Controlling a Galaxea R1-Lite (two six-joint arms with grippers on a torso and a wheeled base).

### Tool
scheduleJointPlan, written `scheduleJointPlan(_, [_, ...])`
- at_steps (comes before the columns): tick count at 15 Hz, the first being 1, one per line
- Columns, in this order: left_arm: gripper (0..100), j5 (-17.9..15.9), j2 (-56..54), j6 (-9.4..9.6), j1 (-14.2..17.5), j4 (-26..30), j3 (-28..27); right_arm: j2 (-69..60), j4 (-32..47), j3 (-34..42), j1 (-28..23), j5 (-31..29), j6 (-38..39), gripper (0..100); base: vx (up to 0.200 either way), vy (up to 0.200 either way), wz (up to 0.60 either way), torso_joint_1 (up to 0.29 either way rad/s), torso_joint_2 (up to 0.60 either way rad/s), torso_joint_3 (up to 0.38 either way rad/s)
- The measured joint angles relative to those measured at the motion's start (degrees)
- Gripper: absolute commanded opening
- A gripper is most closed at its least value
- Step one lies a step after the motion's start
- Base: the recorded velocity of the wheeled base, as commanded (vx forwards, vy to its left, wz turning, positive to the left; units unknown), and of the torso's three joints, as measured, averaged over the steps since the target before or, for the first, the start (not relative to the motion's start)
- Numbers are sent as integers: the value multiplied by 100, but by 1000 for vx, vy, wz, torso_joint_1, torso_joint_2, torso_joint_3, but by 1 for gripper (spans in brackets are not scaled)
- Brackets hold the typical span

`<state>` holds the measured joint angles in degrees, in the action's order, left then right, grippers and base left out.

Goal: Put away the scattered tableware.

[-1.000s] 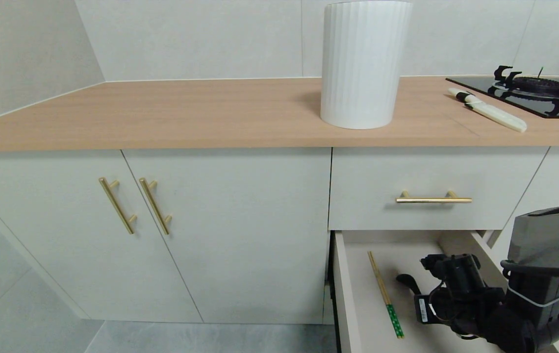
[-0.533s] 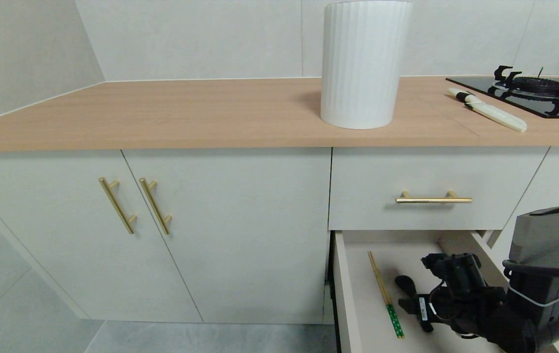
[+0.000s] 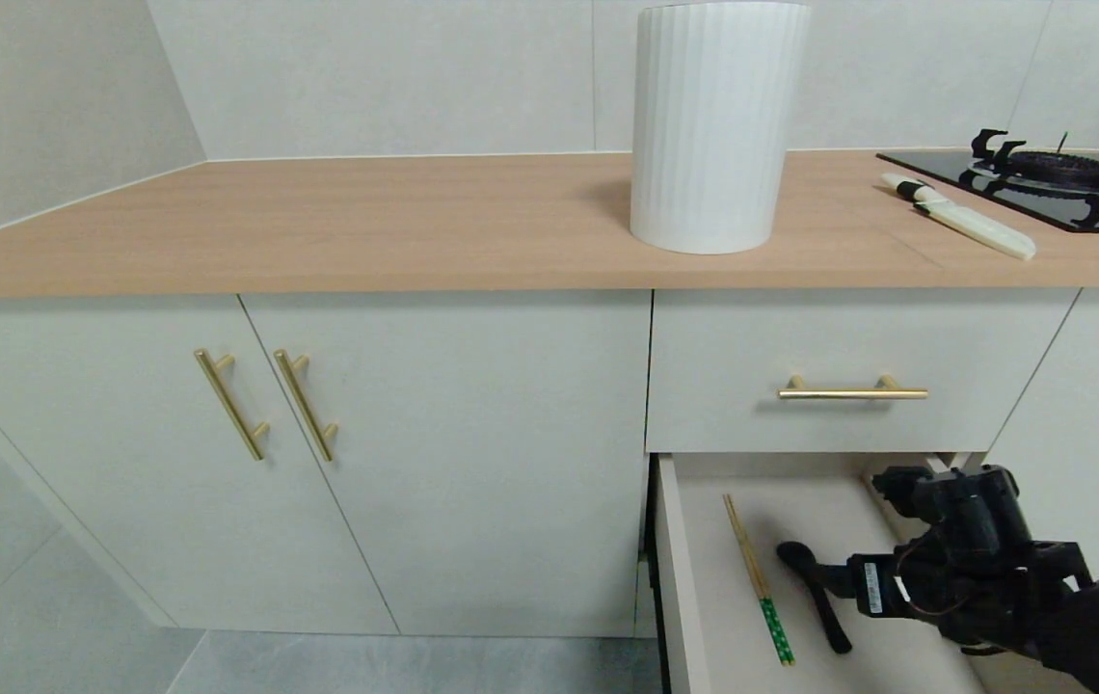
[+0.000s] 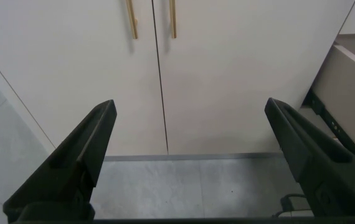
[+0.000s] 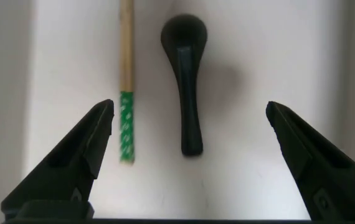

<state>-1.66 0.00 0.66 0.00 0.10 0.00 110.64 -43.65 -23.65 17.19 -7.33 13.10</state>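
Observation:
The lower drawer (image 3: 680,569) stands pulled out. Inside it lie a pair of wooden chopsticks with green tips (image 3: 758,578) (image 5: 126,81) and, beside them, a black spoon (image 3: 812,593) (image 5: 187,74). My right gripper (image 3: 834,581) (image 5: 189,109) hangs open just above the spoon's handle, holding nothing. A white knife (image 3: 959,216) rests on the wooden counter near the stove. My left gripper (image 4: 189,109) is open and empty, low in front of the cabinet doors.
A tall white ribbed container (image 3: 711,125) stands on the counter (image 3: 366,222). A black hob (image 3: 1060,173) sits at the far right. The upper drawer with a gold handle (image 3: 853,392) is closed, as are the two cabinet doors (image 3: 265,400).
My right gripper let go of the black spoon, which now lies flat in the drawer, and the arm rose a little. The left arm stayed put.

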Motion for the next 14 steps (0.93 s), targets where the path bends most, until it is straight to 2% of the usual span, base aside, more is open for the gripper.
scheduleJointPlan(4, [100, -1, 0, -1, 0, 0, 0, -1585, 1692, 54, 78, 98, 5, 100, 0, 0, 0, 0, 0, 0])
scheduleJointPlan(9, [100, 0, 0, 2, 0, 1, 0, -3349, 4726, -622, 513, 440, -17, 100, 0, 0, 0, 0, 0, 0])
scheduleJointPlan(11, [100, -1, 0, 5, 0, 4, 0, -3796, 5107, -829, 800, 484, -17, 100, 0, 0, 0, 0, 0, 0])
scheduleJointPlan(14, [100, 0, 0, 2, 0, 4, 0, -4108, 5146, -901, 937, 488, -20, 100, 0, 0, 0, 0, 0, 0])
